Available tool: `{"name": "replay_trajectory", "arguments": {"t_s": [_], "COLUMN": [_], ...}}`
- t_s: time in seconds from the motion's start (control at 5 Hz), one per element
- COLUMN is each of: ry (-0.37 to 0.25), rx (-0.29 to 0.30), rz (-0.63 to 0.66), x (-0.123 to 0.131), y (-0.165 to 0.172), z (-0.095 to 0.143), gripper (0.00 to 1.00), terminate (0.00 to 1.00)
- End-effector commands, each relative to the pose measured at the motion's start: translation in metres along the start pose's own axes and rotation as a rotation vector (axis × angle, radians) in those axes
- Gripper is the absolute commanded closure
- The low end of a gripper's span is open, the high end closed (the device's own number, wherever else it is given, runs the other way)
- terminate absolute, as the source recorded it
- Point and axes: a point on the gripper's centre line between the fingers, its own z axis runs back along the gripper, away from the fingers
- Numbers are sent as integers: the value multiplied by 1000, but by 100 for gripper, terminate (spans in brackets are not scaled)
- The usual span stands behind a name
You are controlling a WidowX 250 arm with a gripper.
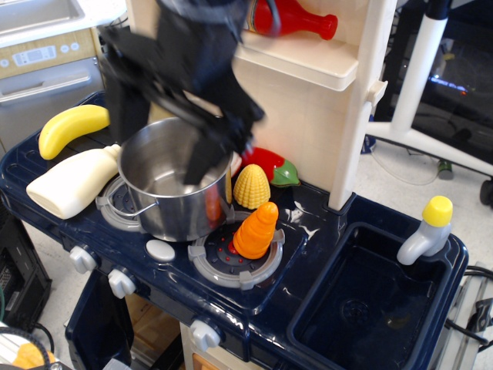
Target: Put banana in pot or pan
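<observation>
A dark blue toy stove top (323, 254) is filling most of the view, with a deep sink basin (362, 308) sitting at its right front corner and a cream cabinet wall (308, 116) rising along the back edge. The black gripper (162, 116) is hanging blurred over the back left part of the top, just above one steel pot (166, 181); its two fingers are standing apart with nothing between them. The pot is resting on the left burner, open and showing nothing inside. One cream bottle (73, 181) is lying along the left edge, touching the pot's side. One banana (71, 127) is lying at the back left corner, beside the bottle and apart from the pot. One orange carrot (256, 230) is standing on the front burner, with one corn cob (251, 186) just behind it.
</observation>
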Motion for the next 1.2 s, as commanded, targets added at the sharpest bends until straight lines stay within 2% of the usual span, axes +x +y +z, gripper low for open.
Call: {"name": "replay_trajectory", "arguments": {"t_s": [0.0, 0.2, 0.4, 0.6, 0.8, 1.0], "ry": [-71, -119, -134, -177, -244, -265], "rx": [-7, 49, 31, 93, 20, 14], "rz": [-105, -59, -149, -182, -202, -193], "x": [22, 31, 42, 61, 79, 93], "y": [84, 111, 143, 163, 171, 174], "z": [-9, -38, -68, -94, -106, -103], "gripper": [0, 0, 0, 0, 0, 0], "terminate": [0, 0, 0, 0, 0, 0]}}
